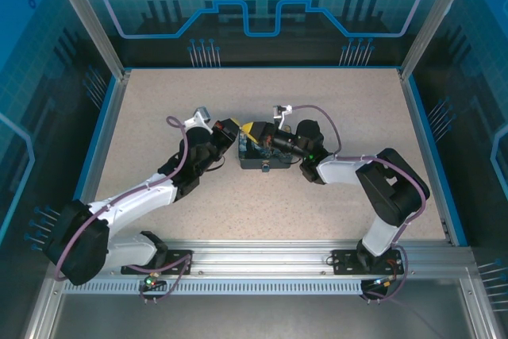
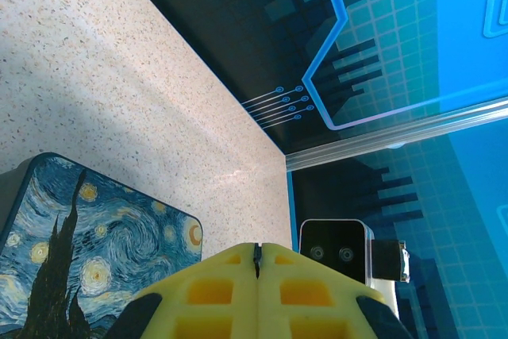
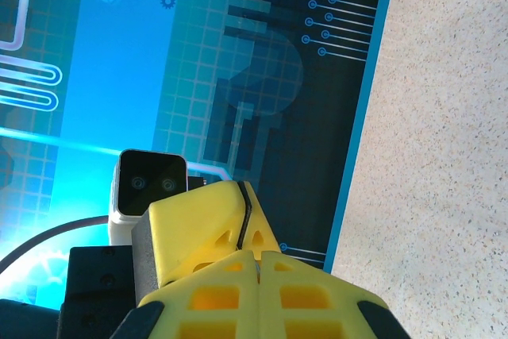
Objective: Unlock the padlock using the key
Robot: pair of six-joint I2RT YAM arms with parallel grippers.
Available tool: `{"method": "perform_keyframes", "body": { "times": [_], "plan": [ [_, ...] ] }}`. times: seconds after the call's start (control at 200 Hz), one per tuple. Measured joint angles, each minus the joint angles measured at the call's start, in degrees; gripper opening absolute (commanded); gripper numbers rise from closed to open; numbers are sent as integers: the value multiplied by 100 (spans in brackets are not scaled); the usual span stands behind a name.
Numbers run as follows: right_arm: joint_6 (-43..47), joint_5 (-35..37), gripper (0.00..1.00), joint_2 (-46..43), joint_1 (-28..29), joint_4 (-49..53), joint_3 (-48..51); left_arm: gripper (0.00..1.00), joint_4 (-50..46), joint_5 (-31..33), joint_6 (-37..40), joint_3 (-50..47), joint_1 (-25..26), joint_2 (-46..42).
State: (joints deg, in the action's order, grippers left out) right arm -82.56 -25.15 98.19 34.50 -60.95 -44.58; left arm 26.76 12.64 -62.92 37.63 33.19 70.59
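In the left wrist view my left gripper (image 2: 257, 253) has its yellow fingers pressed together on a thin dark sliver, the key (image 2: 256, 260), which sits at their tips. My right gripper (image 3: 260, 256) is shut too, and its tips touch the side of the left gripper's fingers (image 3: 198, 224). From above, both grippers meet at mid-table: the left gripper (image 1: 234, 123) and the right gripper (image 1: 268, 142) are over a dark box (image 1: 262, 161). The padlock is in view on the front of the box.
The swirl-painted blue box (image 2: 87, 252) lies just left of my left fingers. Speckled tabletop (image 1: 159, 109) spreads around it, edged by blue rails and the enclosure's walls. The right wrist's camera housing (image 2: 336, 252) sits close beyond my left fingertips.
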Motion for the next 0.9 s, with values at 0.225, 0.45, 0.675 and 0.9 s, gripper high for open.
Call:
{"method": "perform_keyframes", "body": {
  "times": [0.225,0.45,0.675,0.9],
  "plan": [
    [4,4,0,-15,-70,4,68,66,-232,17,133,0,0,-146],
    [203,-76,0,-424,-483,417,577,88,-898,20,420,4,-31,-772],
    [817,-286,0,-1294,-1143,1335,920,98,-1871,-337,1038,7,-44,-1060],
    [1440,-426,0,-2092,-1545,2367,1054,99,-2452,-564,1342,-72,-44,-1027]
  ]
}}
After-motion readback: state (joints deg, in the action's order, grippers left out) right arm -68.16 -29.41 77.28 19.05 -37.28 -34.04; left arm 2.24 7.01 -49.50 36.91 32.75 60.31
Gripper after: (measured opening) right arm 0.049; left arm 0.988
